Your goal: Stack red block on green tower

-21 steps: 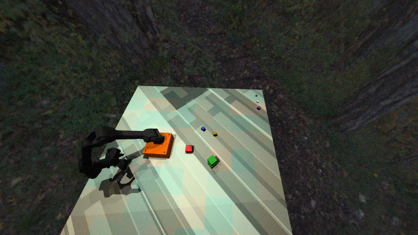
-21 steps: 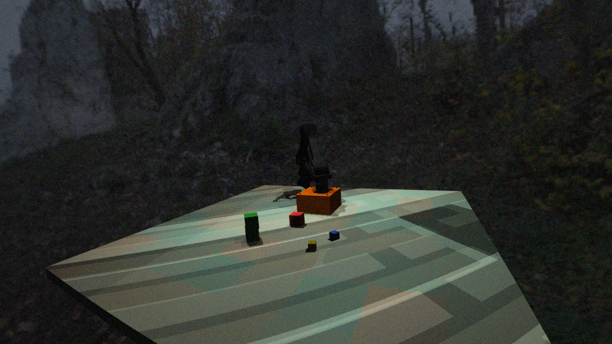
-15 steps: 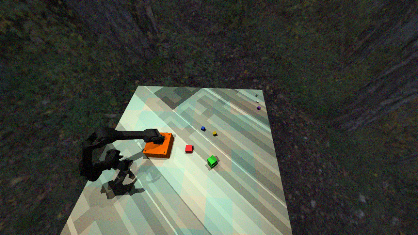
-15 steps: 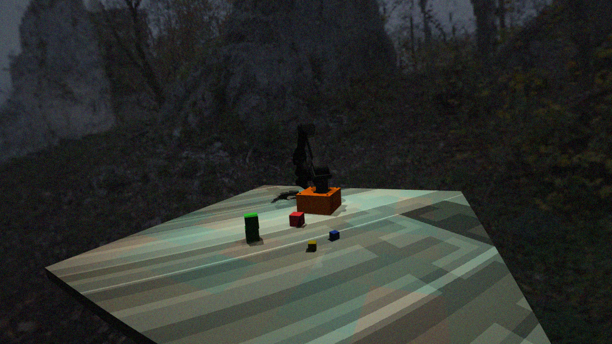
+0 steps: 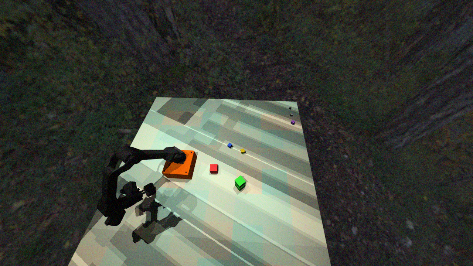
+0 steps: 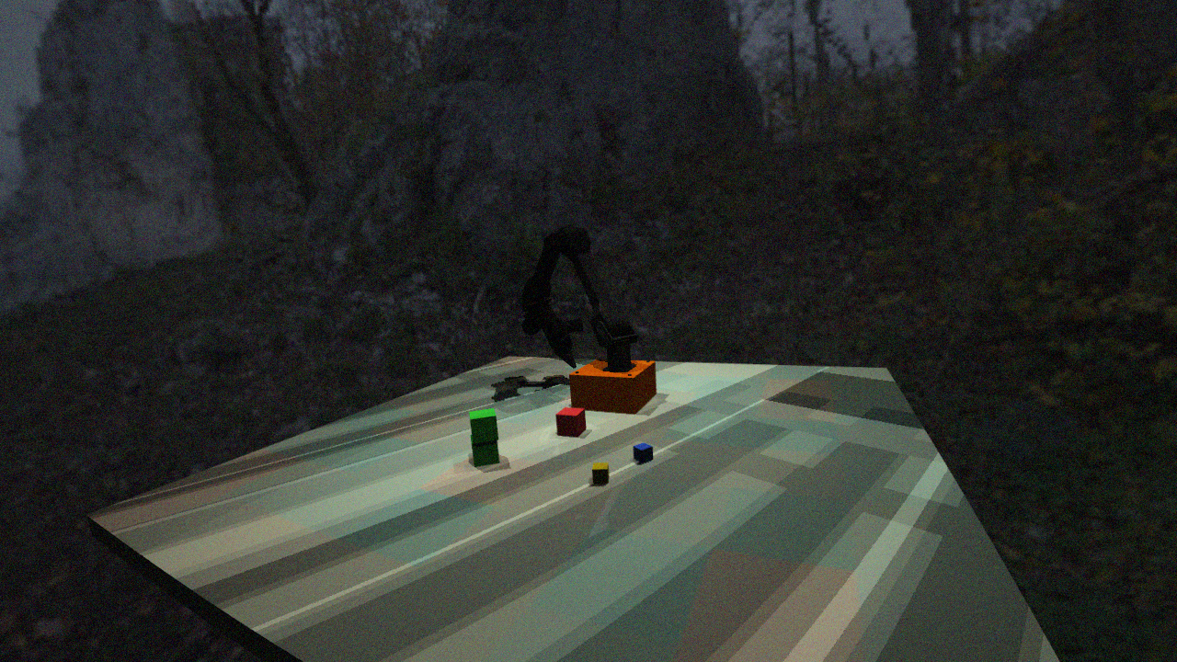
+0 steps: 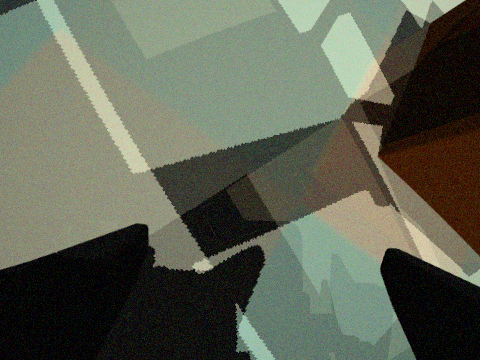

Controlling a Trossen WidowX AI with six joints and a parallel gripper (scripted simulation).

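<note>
The red block (image 5: pixel 213 168) (image 6: pixel 570 420) lies flat on the table, between the arm's orange base (image 5: pixel 180 164) (image 6: pixel 612 385) (image 7: pixel 440 160) and the green tower (image 5: pixel 240 182) (image 6: pixel 484 438). The tower stands upright, two green blocks high. My gripper (image 5: pixel 149 190) (image 6: pixel 565 352) (image 7: pixel 268 250) is open and empty. It hangs above the table beside the orange base, on the side away from the red block and well apart from it. The wrist view shows only patterned table, shadows and a corner of the base between the two dark fingers.
A small blue block (image 5: pixel 229 145) (image 6: pixel 643 450) and a small yellow block (image 5: pixel 242 150) (image 6: pixel 599 473) lie beyond the red block. A purple block (image 5: pixel 292 122) and two tiny blocks, one dark and one white, lie near the far right table edge.
</note>
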